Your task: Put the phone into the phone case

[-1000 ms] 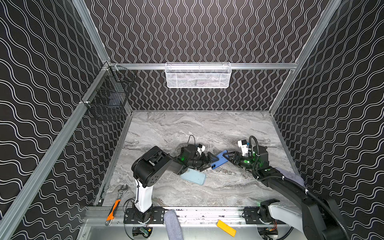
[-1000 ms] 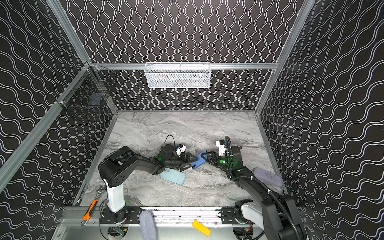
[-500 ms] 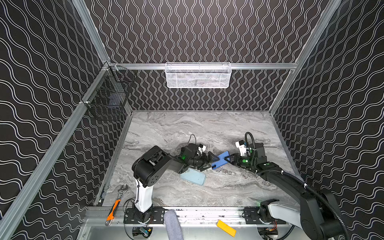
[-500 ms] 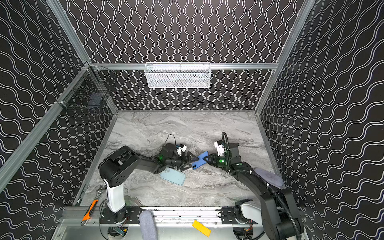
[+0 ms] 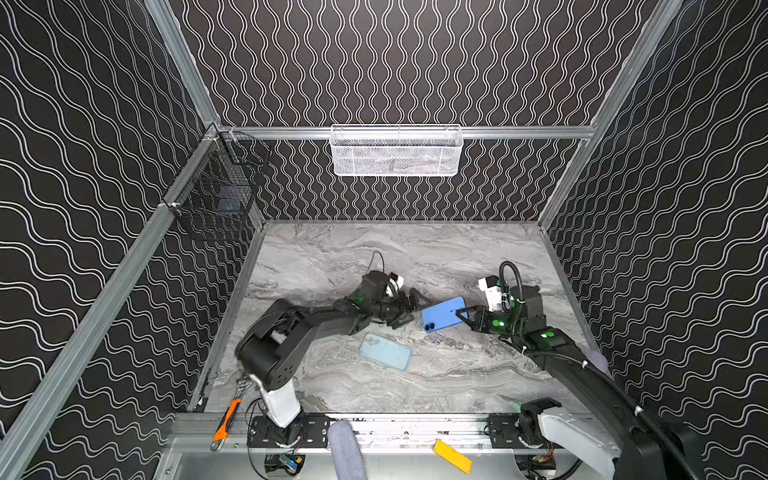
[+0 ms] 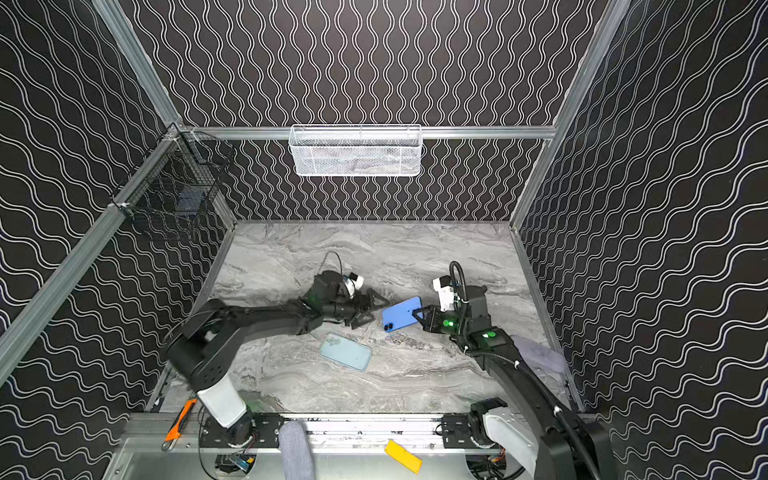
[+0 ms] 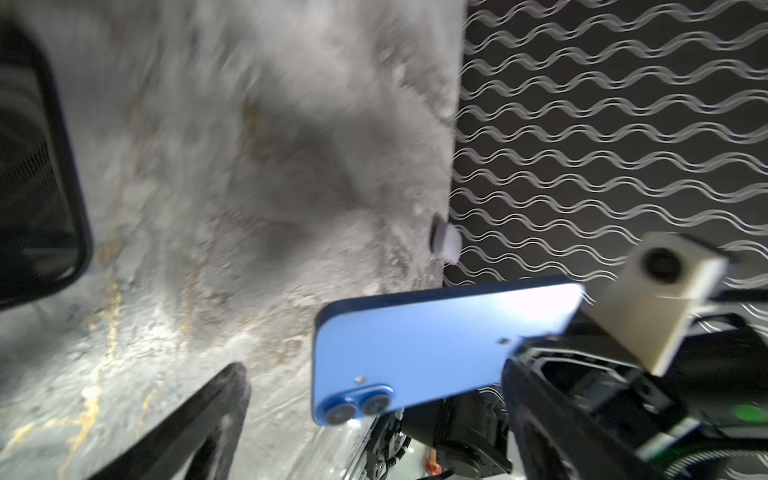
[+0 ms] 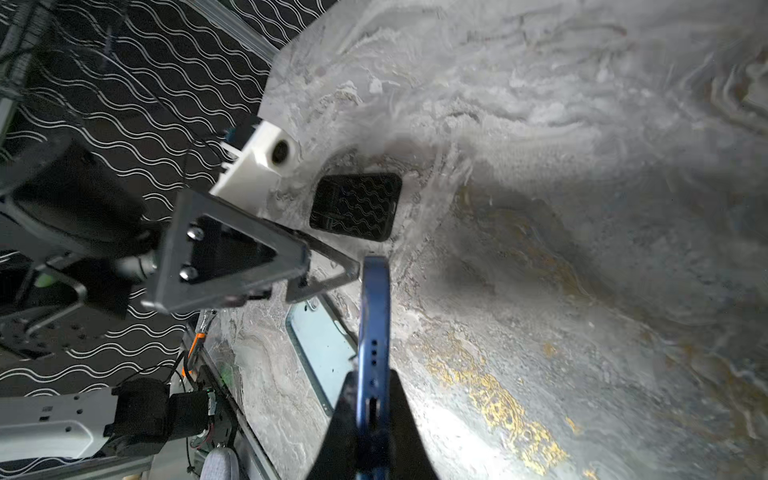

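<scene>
Top views looking sharp, evenly lit; left wrist view blurring over table (image 7: pixel 257 124); glare washing out phone (image 7: pixel 436 349) back.

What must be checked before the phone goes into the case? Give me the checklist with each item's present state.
1. Right gripper shut on the phone: ok.
2. Left gripper open: ok.
3. Phone case lying free on the table: ok.
4. Phone above the case: not ok, it is held farther back.
5. Phone's camera end and case cutout face the same side: ok.
6. Case's open side up: cannot tell.
</scene>
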You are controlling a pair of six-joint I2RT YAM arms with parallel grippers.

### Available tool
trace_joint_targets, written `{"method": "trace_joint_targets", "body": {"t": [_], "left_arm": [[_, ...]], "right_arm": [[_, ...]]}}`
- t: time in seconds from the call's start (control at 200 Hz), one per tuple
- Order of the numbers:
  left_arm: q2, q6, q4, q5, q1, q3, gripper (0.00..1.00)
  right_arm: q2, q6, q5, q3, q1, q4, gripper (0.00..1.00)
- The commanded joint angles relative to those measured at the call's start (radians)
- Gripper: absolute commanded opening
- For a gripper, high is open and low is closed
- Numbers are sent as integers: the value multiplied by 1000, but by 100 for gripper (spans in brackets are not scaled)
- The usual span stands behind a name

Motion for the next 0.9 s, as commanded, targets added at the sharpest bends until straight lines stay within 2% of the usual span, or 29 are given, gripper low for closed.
{"method": "trace_joint_targets", "body": {"t": [0.0, 0.095, 0.225, 0.335, 0.47, 0.641, 0.751, 0.896], "left_arm": [[-100, 181, -247, -51, 44, 51, 99], [-176, 228, -372, 6, 123, 101, 99], [-217, 256, -613, 152, 234, 168, 99], [-263, 277, -756, 236, 292, 170, 99], [-344, 211, -721, 311, 318, 111, 98], [-361, 96, -639, 371, 320, 56, 96], [-389, -47, -537, 386, 320, -4, 94], [-414, -134, -517, 388, 311, -25, 93]], "right_arm": [[-55, -62, -3, 10, 2, 71, 0], [-81, -141, -36, 8, 5, 107, 0], [-102, -267, -23, 4, 40, 177, 0], [-125, -430, 118, -9, 120, 245, 0], [-96, -710, 188, -4, 223, 307, 0], [-25, -1081, 200, 66, 332, 243, 0], [-3, -1199, 282, 103, 406, 206, 0], [-2, -1294, 358, 100, 472, 210, 0]]}}
